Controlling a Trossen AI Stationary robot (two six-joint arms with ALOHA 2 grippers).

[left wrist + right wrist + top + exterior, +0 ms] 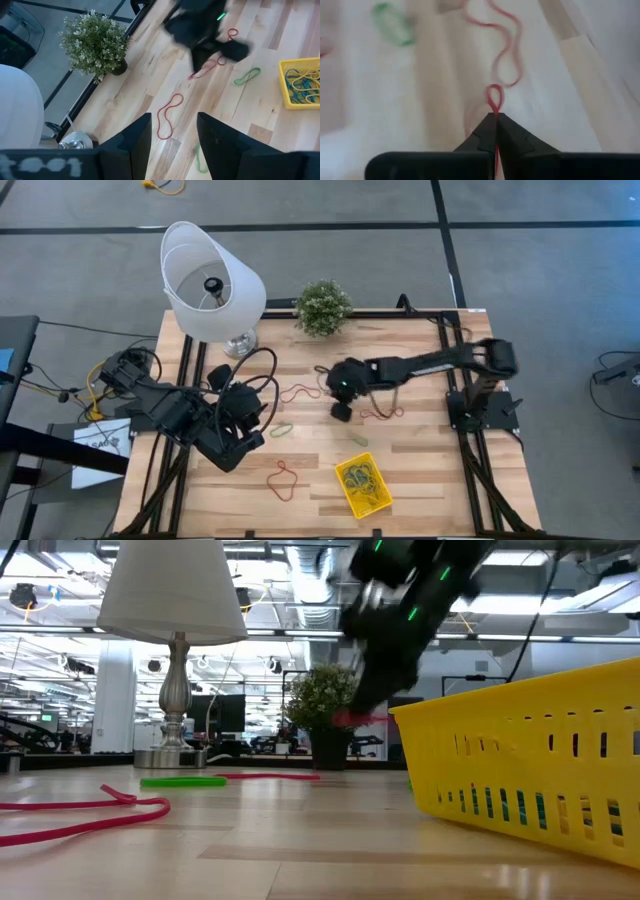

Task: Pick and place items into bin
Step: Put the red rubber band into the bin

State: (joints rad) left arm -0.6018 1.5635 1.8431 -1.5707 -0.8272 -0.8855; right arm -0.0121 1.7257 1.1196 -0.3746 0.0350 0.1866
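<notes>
- right gripper (495, 116) mid-table, fingers pressed together, pinching a red loop (506, 50); the strand runs between the fingertips, and the rest of the loop hangs in the air
- high view: right gripper (341, 411) sits between the plant (322, 306) and the bin (364, 485), reaching in from the table's right side
- another red loop lies just right of the gripper in the high view (384, 411)
- left gripper (172, 131) fingers partly open, nothing between them; hovers over the table's left part (240, 448), well apart from the bin
- bin near the front edge, right of centre, tilted a bit; holds a tangle of loops, yellow and grey-blue (303, 82)
- loose items on the wood: red loop (283, 480) left of the bin near the front edge, another red loop (295, 392) mid-table, green loop (282, 430) just right of the left gripper, green loop (359, 439) just above the bin
- low view: bin wall (520, 755) fills the right; red loop (80, 815) and green loop (182, 781) flat on the table
- white lampshade (210, 280) at the back left corner, plant beside it at the back edge
</notes>
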